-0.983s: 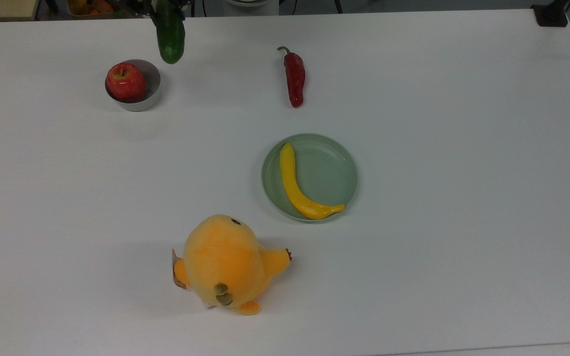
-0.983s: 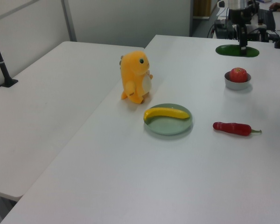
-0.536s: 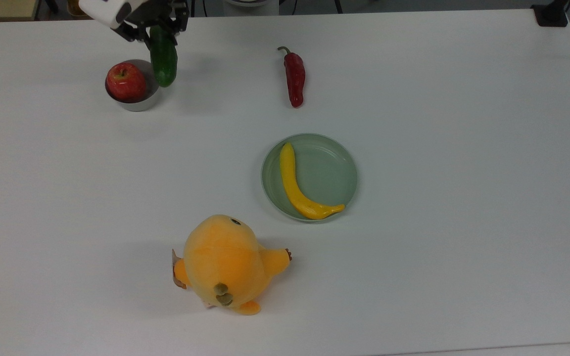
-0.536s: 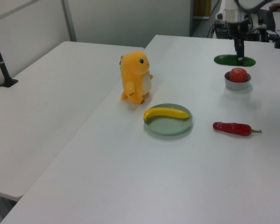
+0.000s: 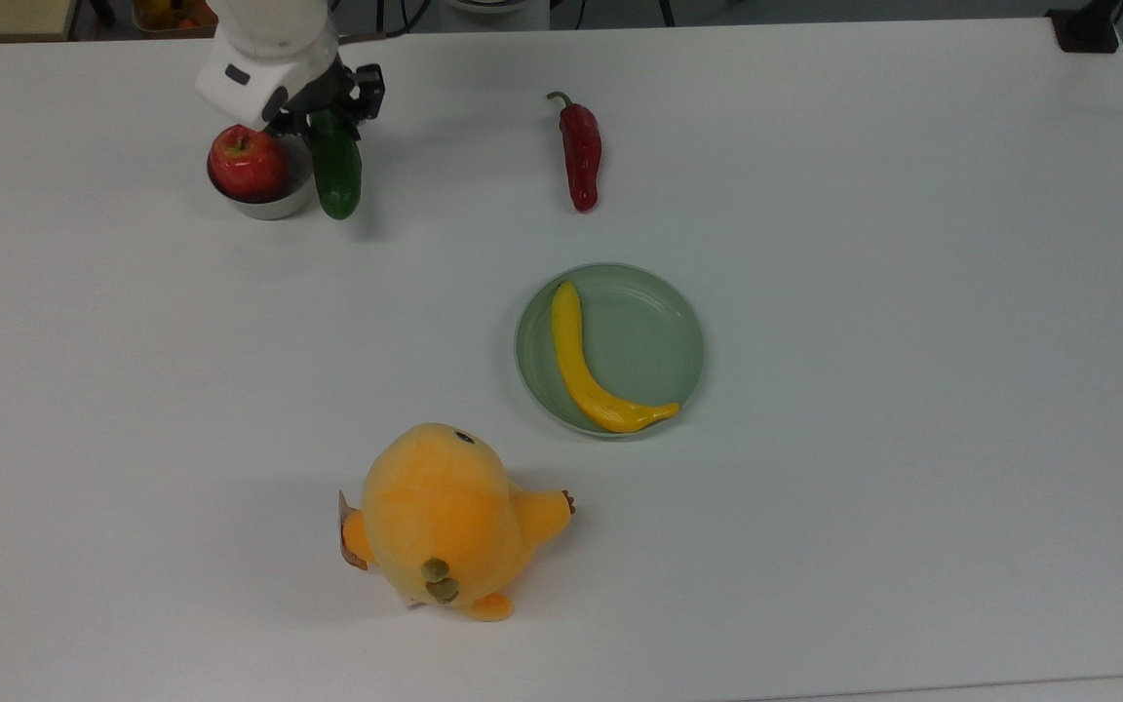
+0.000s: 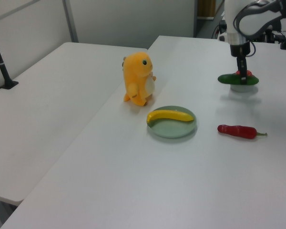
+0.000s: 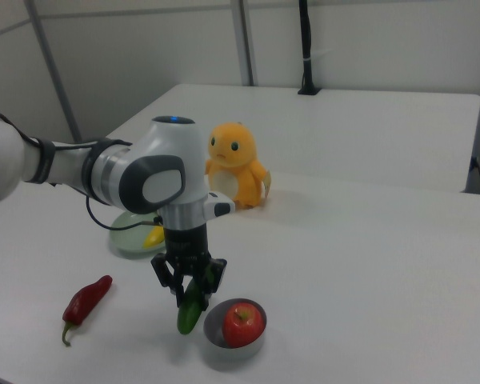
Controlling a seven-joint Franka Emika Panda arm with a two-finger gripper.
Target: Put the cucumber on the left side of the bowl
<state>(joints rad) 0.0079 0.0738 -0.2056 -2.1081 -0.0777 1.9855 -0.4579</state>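
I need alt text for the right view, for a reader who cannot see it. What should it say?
A white robot arm's gripper holds a dark green cucumber just to the right view's left of a small metal bowl containing a red apple. To the left is a red chili pepper; behind are a pale green plate and an orange plush toy.

a red apple (image 5: 248, 162) sits at the far left of the white table (image 5: 912, 292) in the top view. a dark red chili pepper (image 5: 581, 154) lies far from the camera near the middle, stem pointing away. nearer, a pale green plate (image 5: 664, 341) carries a yellow banana (image 5: 586, 375) curving along its left part. nearest, left of the plate, an orange plush toy (image 5: 445, 522) stands upright. in the left view a second white table (image 6: 47, 105) stands just beside the first.
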